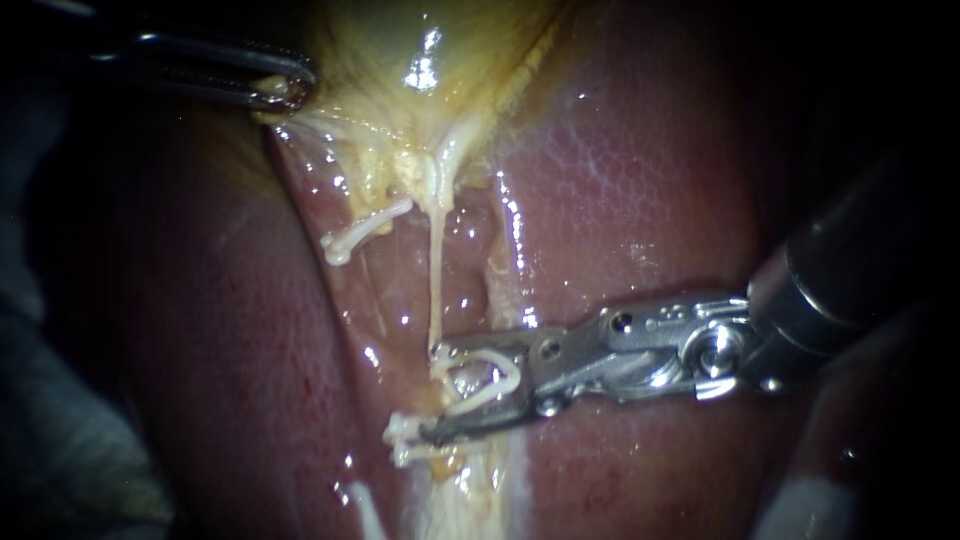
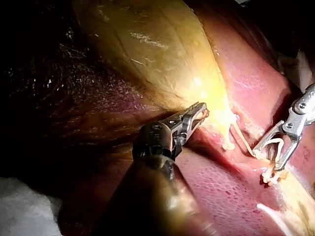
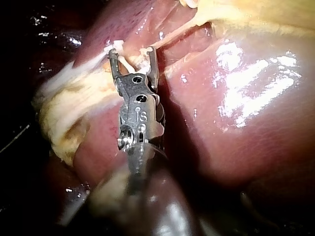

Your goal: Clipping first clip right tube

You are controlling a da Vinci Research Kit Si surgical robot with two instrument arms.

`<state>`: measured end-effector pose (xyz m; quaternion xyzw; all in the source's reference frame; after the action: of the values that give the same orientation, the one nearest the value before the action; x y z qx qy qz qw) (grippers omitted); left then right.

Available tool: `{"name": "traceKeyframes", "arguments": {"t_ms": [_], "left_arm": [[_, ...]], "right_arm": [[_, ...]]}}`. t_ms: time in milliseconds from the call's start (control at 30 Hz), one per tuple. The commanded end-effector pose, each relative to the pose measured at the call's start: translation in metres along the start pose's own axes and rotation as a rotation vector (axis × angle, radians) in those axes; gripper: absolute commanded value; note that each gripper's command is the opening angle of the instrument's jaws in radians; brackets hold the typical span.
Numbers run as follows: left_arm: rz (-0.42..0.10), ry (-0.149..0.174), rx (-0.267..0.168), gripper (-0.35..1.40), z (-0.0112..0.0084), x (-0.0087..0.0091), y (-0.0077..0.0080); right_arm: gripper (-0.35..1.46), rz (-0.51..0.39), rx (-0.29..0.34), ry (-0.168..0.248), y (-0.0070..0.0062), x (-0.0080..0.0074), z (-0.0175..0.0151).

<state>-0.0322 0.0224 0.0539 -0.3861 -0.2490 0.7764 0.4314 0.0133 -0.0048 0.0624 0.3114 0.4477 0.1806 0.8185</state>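
The thin pale right tube (image 1: 436, 270) runs down from the yellow gallbladder (image 1: 400, 40) between the lobes of the liver (image 1: 620, 170). My right instrument (image 1: 440, 393) comes in from the right. Its jaws stand wide apart with a white clip (image 1: 492, 380) seated between them, and they straddle the lower end of that tube. The right wrist view shows the same jaws (image 3: 133, 51) astride the pale strand. A shorter left tube (image 1: 362, 232) ends in a free stub. My left instrument (image 1: 285, 88) is shut on the gallbladder's edge, also seen in the left wrist view (image 2: 199, 114).
Closed white clips lie just past the lower jaw's tip. Yellowish-white tissue (image 3: 64, 118) runs down below the right instrument's jaws. Dark red liver (image 2: 221, 191) borders the groove on both sides. A pale cloth (image 1: 60, 460) lies at the far left.
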Motion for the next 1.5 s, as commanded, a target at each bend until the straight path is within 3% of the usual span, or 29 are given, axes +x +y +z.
{"name": "traceKeyframes", "arguments": {"t_ms": [33,433,733,1000,1300,1500], "left_arm": [[0.000,0.000,0.000,-0.35,0.0001,0.0000,0.0000],[0.000,0.000,0.000,-0.35,0.0000,0.0000,0.0000],[0.000,0.000,0.000,-0.35,0.0000,0.0000,0.0000],[-0.001,0.000,0.000,-0.35,0.0000,-0.0001,0.0000],[-0.001,0.000,0.000,-0.35,0.0000,0.0000,0.0000],[-0.001,0.000,0.000,-0.35,0.0000,0.0000,0.0001]], "right_arm": [[0.48,0.001,0.002,0.000,-0.0001,0.0002,-0.0003],[0.48,0.069,0.047,0.101,-0.0005,0.0025,-0.0042],[0.49,0.121,0.062,0.122,0.0014,0.0011,-0.0051],[0.49,0.144,0.059,0.118,0.0035,-0.0011,-0.0050],[0.49,0.177,0.056,0.136,0.0046,-0.0023,-0.0031],[0.50,0.187,0.064,0.170,0.0047,-0.0019,-0.0016]]}}
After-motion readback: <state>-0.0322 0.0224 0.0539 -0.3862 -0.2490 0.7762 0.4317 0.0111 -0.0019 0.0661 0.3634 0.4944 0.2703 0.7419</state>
